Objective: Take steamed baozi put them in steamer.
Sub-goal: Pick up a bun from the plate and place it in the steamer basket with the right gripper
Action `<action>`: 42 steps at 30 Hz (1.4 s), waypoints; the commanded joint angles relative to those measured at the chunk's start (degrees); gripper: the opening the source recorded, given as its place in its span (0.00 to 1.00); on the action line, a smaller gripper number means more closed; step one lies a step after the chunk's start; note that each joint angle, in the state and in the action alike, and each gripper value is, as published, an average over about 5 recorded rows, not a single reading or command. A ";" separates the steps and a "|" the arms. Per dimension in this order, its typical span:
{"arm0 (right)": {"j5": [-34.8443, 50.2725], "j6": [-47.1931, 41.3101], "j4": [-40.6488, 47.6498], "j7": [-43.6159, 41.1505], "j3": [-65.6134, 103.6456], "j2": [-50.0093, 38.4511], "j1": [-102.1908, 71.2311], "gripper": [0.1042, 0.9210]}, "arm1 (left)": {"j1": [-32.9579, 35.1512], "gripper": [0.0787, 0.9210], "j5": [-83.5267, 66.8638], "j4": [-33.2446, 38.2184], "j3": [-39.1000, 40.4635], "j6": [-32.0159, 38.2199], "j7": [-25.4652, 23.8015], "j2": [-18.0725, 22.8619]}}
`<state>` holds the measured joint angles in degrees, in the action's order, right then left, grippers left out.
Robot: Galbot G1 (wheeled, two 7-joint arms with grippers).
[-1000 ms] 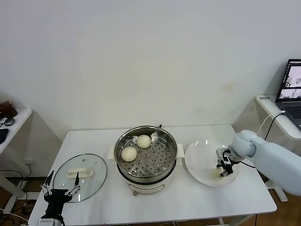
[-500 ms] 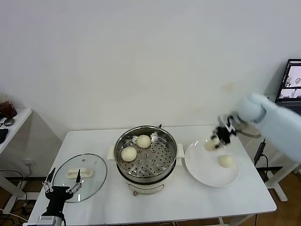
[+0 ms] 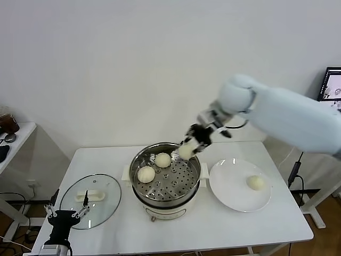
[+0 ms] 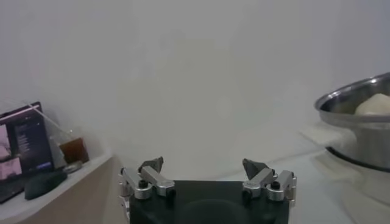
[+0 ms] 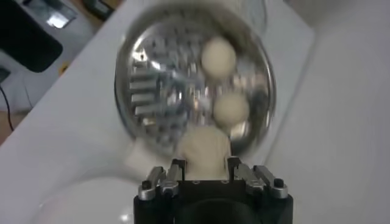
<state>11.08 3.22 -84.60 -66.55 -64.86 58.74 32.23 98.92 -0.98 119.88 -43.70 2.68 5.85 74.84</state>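
Carrying a baozi (image 3: 185,152) clamped in my right tool (image 3: 187,149), I have swung it off the plate (image 3: 226,194) and over the far rim of the steamer (image 3: 166,173). Two baozi already sit on the tray just below and ahead of the tool; one waits on the plate behind it. My left tool (image 3: 66,215) idles wide open, empty, by the lid (image 3: 104,192). Lowering and releasing comes next, I judge.
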 commanded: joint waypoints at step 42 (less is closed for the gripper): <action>-6.54 18.94 1.54 2.42 -6.91 2.11 3.89 0.87 | -0.17 0.88 -0.23 -1.07 -0.62 0.56 0.19 -0.20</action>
<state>-1.61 28.25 -81.56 -63.43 -73.34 67.71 31.18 98.72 -1.20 118.79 -44.31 3.26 6.07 74.81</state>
